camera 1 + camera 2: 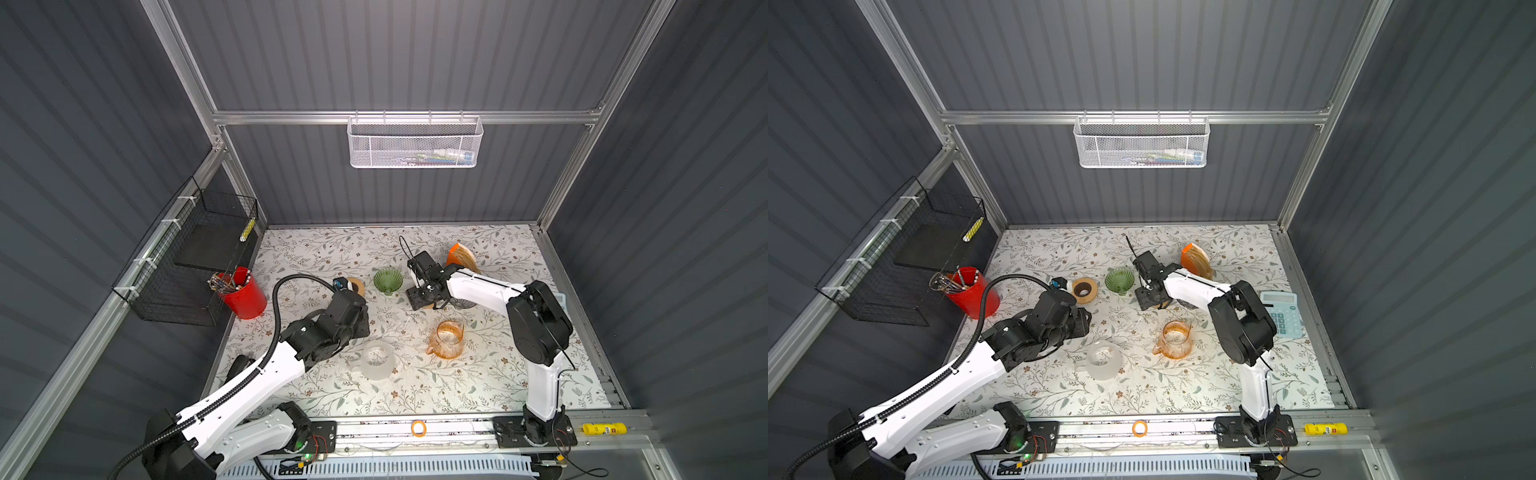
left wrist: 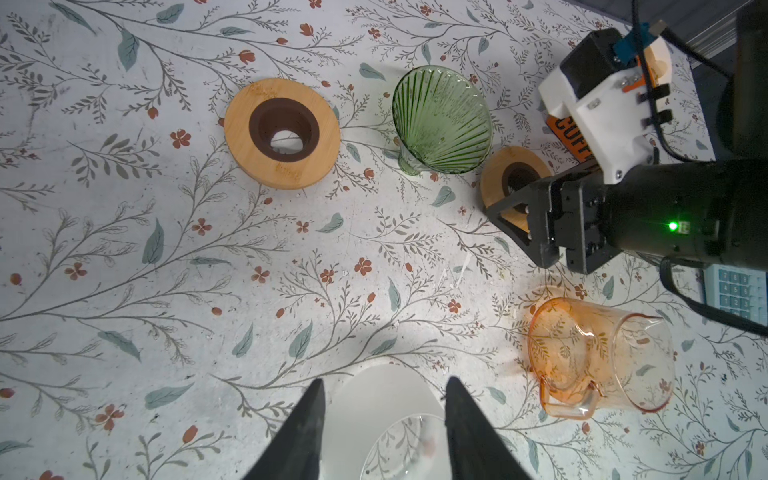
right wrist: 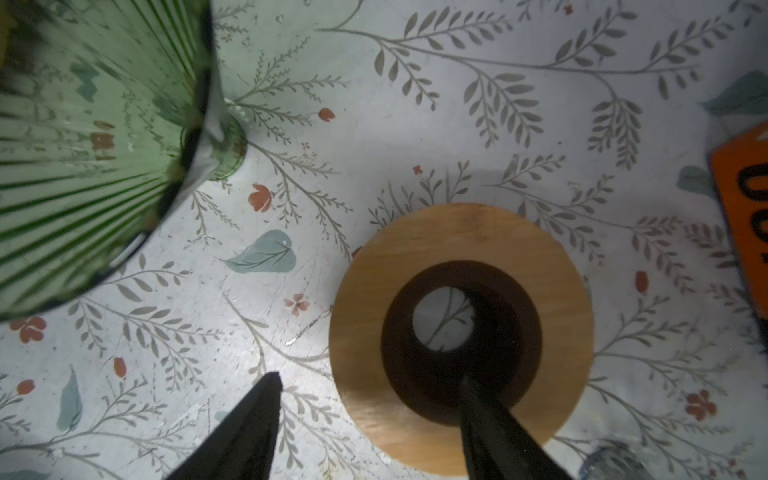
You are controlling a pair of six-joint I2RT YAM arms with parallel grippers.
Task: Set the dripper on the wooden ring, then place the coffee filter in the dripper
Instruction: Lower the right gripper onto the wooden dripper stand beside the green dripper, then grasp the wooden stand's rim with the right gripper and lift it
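- Your coffee filters are at the back of the table: a brown paper stack in an orange pack, standing just beyond the right arm. None is in the green dripper yet. It sits empty with a wooden ring on one side and a second wooden ring on the other.
- That paper should be featherweight and floppy, and the sheets probably cling together. I'd pinch a single one gently by its top edge, or you'll drag out a bunch or crumple it.
- The dripper looks like glass on a narrow foot, so probably tippy. Lower the filter in, don't shove.
- Your right gripper has its jaws wide apart and holds nothing. One finger is over the second ring's dark hole, the other outside its rim.
- Your left gripper is roughly half open and empty, above the frosted white pitcher.
- Head count: one filter pack, one green dripper, two wooden rings, and two pitchers counting the orange pitcher. There's also a greyish glass thing under the right arm, and I can't tell what it is.
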